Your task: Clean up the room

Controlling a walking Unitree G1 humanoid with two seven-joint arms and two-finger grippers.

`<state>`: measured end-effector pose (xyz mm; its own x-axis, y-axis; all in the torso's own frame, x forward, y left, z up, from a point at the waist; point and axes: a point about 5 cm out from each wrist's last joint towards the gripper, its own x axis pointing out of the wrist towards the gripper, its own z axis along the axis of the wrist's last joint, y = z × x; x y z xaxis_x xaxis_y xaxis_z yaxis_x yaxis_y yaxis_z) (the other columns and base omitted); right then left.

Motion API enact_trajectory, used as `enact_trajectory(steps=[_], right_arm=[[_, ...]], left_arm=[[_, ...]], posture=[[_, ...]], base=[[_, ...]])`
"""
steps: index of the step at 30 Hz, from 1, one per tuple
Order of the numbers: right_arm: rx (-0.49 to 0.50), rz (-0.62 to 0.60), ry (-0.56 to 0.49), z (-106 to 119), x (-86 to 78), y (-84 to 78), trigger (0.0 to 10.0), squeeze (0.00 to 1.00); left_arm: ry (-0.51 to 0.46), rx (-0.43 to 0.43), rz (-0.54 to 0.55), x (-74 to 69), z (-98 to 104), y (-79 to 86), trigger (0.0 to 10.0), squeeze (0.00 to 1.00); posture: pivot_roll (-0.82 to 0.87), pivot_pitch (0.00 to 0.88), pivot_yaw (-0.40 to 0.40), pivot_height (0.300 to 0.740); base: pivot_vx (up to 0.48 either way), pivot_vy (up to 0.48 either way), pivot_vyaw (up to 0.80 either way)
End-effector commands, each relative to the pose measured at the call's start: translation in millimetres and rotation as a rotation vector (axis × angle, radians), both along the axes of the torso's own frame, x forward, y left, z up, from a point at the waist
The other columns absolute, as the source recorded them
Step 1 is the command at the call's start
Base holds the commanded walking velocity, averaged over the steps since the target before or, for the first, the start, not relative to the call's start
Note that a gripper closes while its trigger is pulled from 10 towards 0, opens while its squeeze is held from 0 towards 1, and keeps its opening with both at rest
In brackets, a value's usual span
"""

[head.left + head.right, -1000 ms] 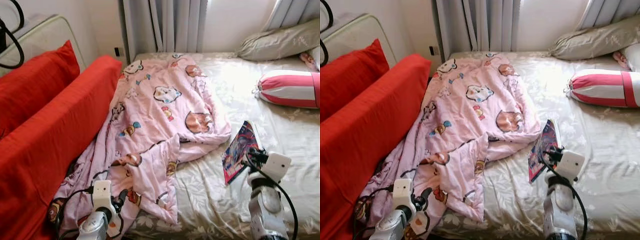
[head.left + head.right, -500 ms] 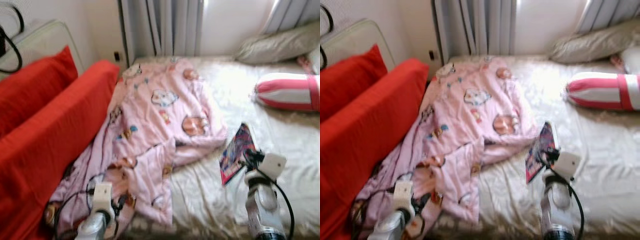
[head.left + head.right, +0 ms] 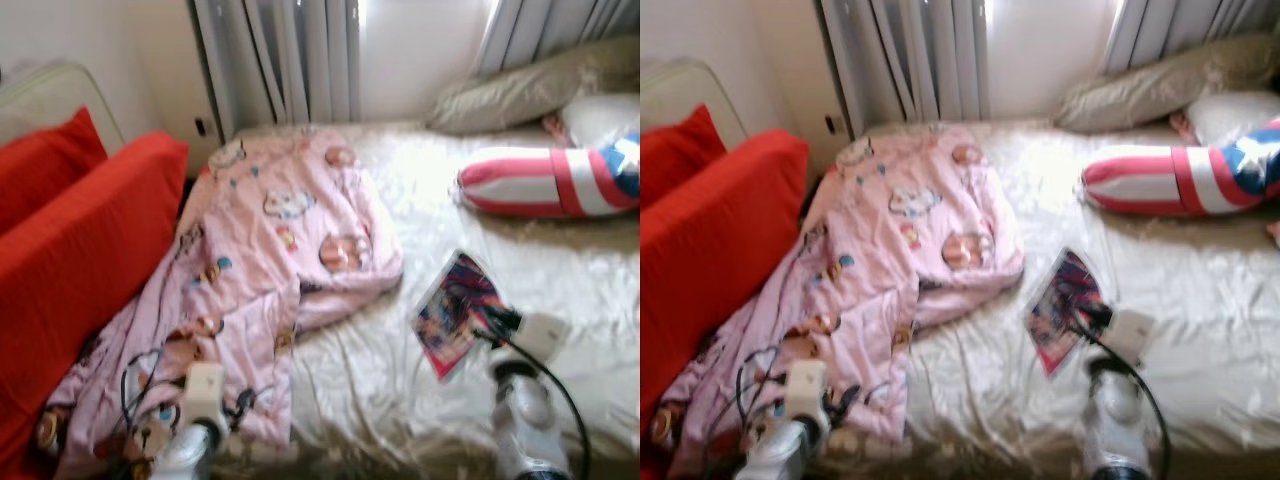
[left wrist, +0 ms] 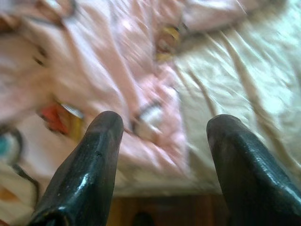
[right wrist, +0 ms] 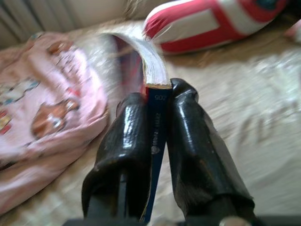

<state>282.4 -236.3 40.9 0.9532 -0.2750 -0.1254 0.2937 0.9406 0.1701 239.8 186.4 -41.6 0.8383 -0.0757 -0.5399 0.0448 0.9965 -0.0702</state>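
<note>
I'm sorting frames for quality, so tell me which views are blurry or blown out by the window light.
Left eye view: soft all over, with glare washing out the pale satin bedsheet near the grey curtains. Right eye view: the same. Left wrist view: the pink cartoon-print blanket is smeared. Right wrist view: the background is streaked, while the right gripper and the thin colourful book that it holds are sharper.

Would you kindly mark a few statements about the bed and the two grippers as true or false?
1. The right gripper is shut on a book. True.
2. The left gripper holds the pink blanket. False: it is open over the blanket's edge, with nothing between its fingers.
3. A red and white striped bolster lies near the head of the bed. True.
4. The pink blanket covers the whole bed. False: it lies along the side next to the red cushions, leaving the beige sheet bare elsewhere.
5. The book lies under the blanket. False: it is apart from it, over the bare sheet.
</note>
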Motion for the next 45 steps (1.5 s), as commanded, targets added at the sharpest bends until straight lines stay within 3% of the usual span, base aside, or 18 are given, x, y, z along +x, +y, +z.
enact_trajectory(steps=[1,33,45], right_arm=[[0.016,0.032,-0.050,8.5,8.3,9.7,10.0,0.00],[-0.012,0.092,-0.021,0.9,3.3,14.0,10.0,0.00],[-0.019,0.086,-0.017,0.0,1.8,14.4,10.0,0.00]], left_arm=[[0.008,0.031,0.019,-3.2,-0.6,11.3,10.0,0.00],[0.010,0.036,0.036,-9.5,-3.3,16.0,10.0,0.00],[0.009,0.044,0.047,-8.5,-2.5,18.1,10.0,0.00]], posture=[[0.01,0.000,0.021,0.740],[0.00,0.000,0.018,0.740],[0.00,0.000,0.012,0.740]], base=[[0.000,-0.382,0.00],[0.000,-0.378,0.00],[0.000,-0.268,0.30]])
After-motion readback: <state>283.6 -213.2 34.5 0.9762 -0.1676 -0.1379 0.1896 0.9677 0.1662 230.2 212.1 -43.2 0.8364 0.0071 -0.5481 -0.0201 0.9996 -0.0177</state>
